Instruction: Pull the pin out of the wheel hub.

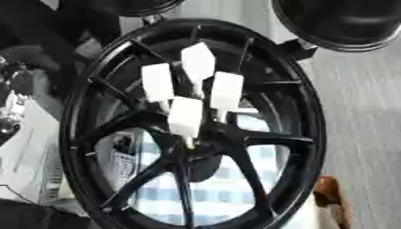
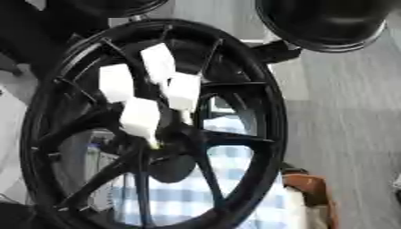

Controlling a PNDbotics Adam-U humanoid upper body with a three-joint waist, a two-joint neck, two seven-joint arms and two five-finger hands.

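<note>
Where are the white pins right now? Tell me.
Four white pins cluster at the black wheel hub's centre, upper middle of both eye views, standing out above the spokes.

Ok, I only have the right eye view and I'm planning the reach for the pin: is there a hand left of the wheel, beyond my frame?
Observer: No. The left eye view shows more of the space left of the wheel rim, and no hand shows there.
Operator: So what is out there?
Observer: A crinkled silvery thing at the picture's left edge, left of the rim. I cannot tell what it is.
</note>
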